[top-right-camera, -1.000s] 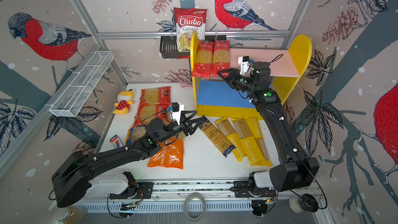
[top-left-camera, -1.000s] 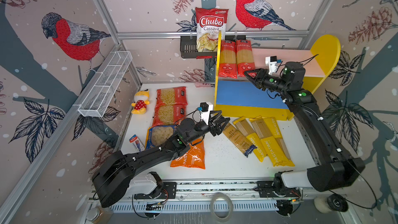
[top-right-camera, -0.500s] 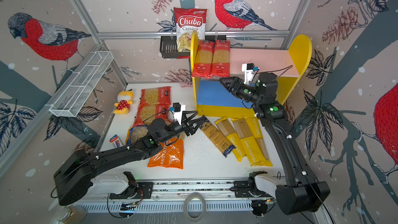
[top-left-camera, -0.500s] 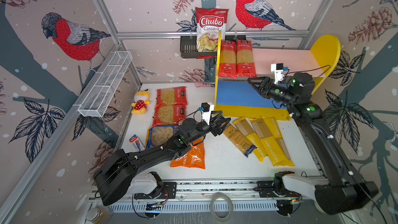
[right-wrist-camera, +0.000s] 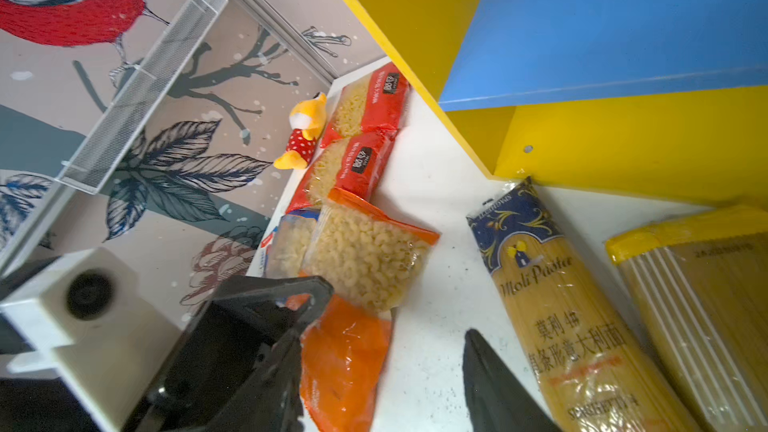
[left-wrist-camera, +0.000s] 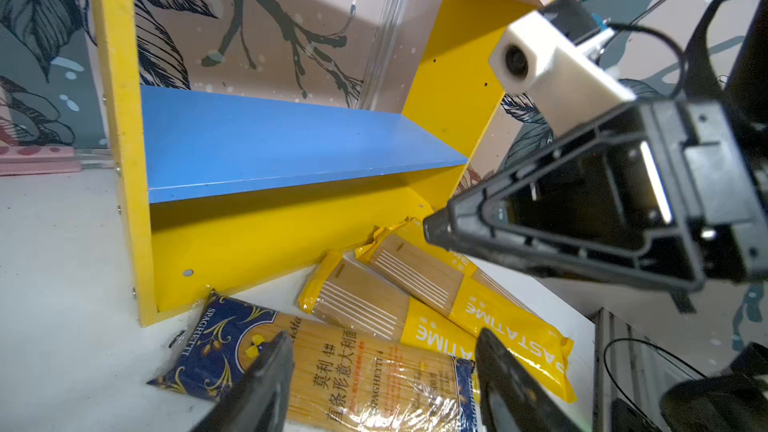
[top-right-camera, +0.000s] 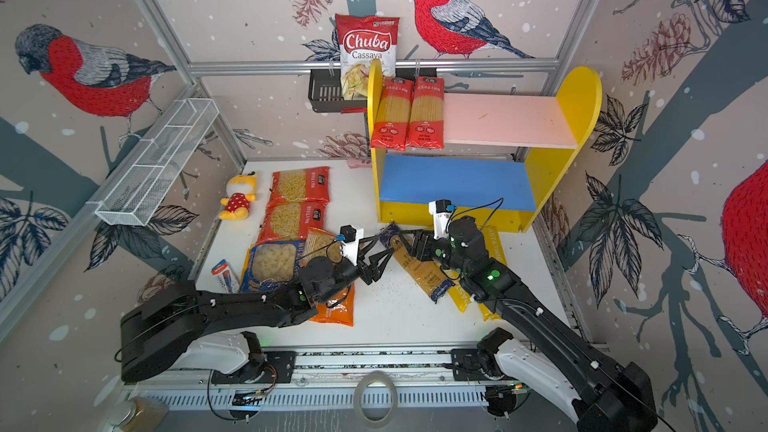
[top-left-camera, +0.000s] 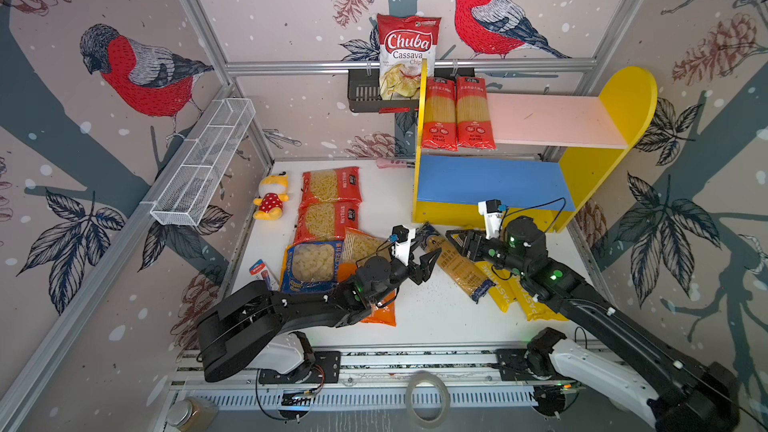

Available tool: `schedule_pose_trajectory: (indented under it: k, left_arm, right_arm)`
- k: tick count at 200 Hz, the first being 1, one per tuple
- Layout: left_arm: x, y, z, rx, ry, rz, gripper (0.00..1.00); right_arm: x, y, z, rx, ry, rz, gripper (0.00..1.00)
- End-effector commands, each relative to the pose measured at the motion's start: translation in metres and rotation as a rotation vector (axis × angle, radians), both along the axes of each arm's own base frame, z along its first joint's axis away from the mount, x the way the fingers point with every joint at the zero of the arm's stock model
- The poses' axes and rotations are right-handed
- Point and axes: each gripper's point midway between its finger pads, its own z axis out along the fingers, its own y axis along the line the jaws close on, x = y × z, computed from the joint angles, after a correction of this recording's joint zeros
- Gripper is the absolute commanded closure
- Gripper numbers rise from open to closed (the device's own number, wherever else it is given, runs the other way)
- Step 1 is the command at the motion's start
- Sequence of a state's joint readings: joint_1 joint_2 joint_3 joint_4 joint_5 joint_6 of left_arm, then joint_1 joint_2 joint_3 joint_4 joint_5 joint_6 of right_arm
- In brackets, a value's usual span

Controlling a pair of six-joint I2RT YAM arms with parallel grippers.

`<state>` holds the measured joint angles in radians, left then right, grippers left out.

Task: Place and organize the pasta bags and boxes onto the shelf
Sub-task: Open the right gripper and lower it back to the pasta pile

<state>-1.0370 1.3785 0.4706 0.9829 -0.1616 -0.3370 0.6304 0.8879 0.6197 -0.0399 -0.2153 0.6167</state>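
The shelf [top-left-camera: 552,118] holds two red spaghetti packs [top-left-camera: 457,114] side by side at the left end of its pink board; its blue board [top-left-camera: 486,180] is bare. A dark-blue spaghetti pack [top-left-camera: 455,265] lies on the table before the shelf, beside yellow packs [top-left-camera: 505,290] partly under my right arm. My left gripper [left-wrist-camera: 384,351] stands open in the air to the left of the dark-blue pack [left-wrist-camera: 353,371]. My right gripper [top-left-camera: 459,241] is open and empty high above the packs. Red [top-left-camera: 330,187], blue-yellow [top-left-camera: 309,261] and orange [right-wrist-camera: 365,259] macaroni bags lie at the left.
A chips bag [top-left-camera: 409,56] stands in the black wall rack [top-left-camera: 363,93] behind the shelf. The plush toy [top-left-camera: 272,197] lies by the left wall under the white mesh basket [top-left-camera: 203,164]. A small red-white pack [top-left-camera: 262,272] sits at the table's left edge.
My right arm has pulled back from the red packs on the pink board and come down beside the left gripper, its jaws opening wider. The left arm has come down a little.
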Motion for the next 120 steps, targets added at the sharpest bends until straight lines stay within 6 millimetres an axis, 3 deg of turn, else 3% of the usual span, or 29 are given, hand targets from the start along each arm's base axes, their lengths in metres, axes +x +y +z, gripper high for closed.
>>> schedule_pose_trajectory:
  k: [1, 33, 65, 120]
  left_arm:
    - [0.008, 0.006, 0.011, -0.042, -0.039, 0.076, 0.31]
    - [0.01, 0.013, -0.006, -0.023, 0.016, 0.109, 0.31]
    - [0.006, 0.012, -0.02, -0.048, 0.088, 0.132, 0.31]
    - [-0.004, 0.002, -0.055, -0.106, 0.23, 0.149, 0.31]
  right_arm:
    - [0.02, -0.013, -0.005, -0.045, -0.086, -0.107, 0.37]
    - [0.034, -0.039, -0.055, -0.134, 0.011, -0.23, 0.37]
    - [0.047, -0.072, -0.09, -0.159, 0.167, -0.317, 0.37]
    - [0.026, -0.059, -0.13, -0.24, 0.284, -0.249, 0.38]
